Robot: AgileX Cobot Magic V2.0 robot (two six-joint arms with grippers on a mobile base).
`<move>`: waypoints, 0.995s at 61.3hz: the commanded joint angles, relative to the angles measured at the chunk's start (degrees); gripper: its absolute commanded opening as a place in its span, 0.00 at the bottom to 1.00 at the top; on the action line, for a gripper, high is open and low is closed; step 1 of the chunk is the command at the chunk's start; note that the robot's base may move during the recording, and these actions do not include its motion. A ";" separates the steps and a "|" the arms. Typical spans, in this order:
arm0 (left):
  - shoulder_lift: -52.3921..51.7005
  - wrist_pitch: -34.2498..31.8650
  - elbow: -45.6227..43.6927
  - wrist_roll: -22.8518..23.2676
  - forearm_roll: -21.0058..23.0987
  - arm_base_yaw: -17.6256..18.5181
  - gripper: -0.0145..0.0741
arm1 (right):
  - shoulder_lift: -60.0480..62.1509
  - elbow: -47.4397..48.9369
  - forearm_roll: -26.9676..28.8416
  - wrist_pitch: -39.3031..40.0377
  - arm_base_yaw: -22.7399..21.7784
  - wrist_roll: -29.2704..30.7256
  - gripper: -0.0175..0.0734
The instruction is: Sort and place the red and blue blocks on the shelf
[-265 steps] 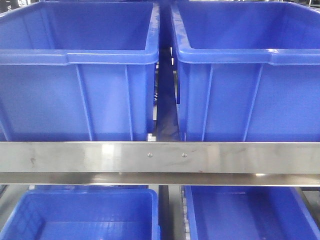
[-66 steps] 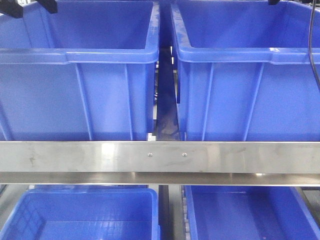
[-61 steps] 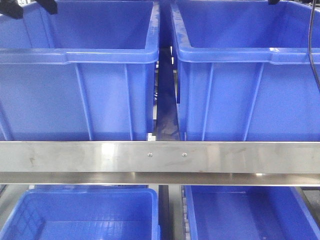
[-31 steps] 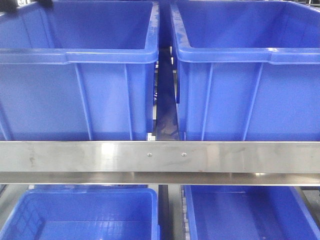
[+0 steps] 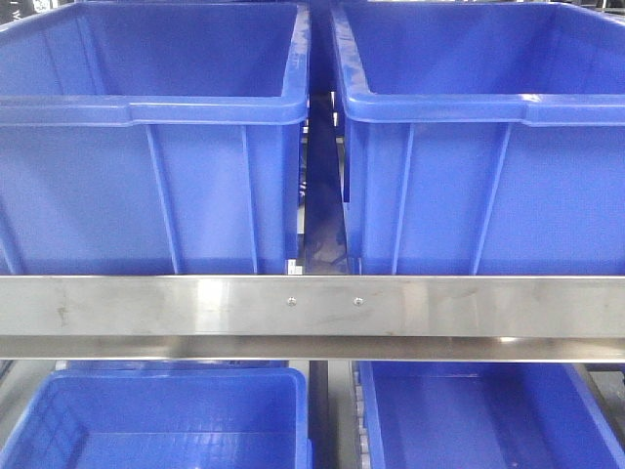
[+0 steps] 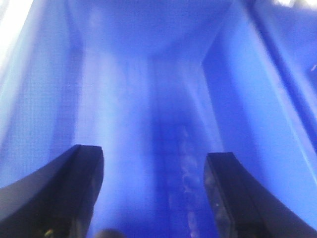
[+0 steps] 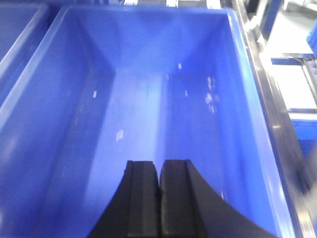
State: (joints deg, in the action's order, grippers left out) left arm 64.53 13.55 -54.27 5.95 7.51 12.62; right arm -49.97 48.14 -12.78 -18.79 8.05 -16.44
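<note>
Looking at the front view first: shelf (image 5: 312, 306) w/ its brushed steel rail and two small screws runs across the middle. Upper tier holds two big blue bins side by side, left bin (image 5: 146, 176) and right bin (image 5: 488, 176), narrow gap between them. Two more blue bins sit on the tier below, only partly visible. About a second ago dark arm parts and a cable showed at the top corners over both upper bins; now they're gone from this view, so both arms seem to have pulled up or away from the bin rims.

Left wrist view: left tool (image 6: 153, 193) is spread wide, nothing between its dark fingers, pointing down into a blue bin interior (image 6: 148, 99). Blurry; no block visible on the bin floor that I can make out.

Right wrist view: right tool (image 7: 159, 198) has fingers pressed together w/ nothing between them, over another blue bin (image 7: 148, 99) whose floor looks bare apart from glare specks.

Red and blue blocks: not visible in any view, so can't tell where they are. Judgement: arms are between drop and next pick, or retreating.
</note>
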 commanded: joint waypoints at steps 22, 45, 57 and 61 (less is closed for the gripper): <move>-17.81 -15.70 20.63 -0.05 0.59 0.43 0.26 | 17.31 -18.35 -0.12 8.12 -0.29 0.59 0.27; -21.06 -19.71 26.05 -0.05 0.59 0.43 0.26 | 17.37 -18.60 -0.08 8.42 -0.29 0.59 0.27; -21.06 -20.55 26.05 -0.05 0.59 0.43 0.26 | 17.37 -18.60 -0.08 8.42 -0.29 0.59 0.27; -21.06 -20.55 26.05 -0.05 0.59 0.43 0.26 | 17.37 -18.60 -0.08 8.42 -0.29 0.59 0.27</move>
State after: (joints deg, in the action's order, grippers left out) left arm 43.65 -1.63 -26.58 5.95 7.72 12.62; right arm -32.80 27.87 -12.58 -15.22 8.05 -16.44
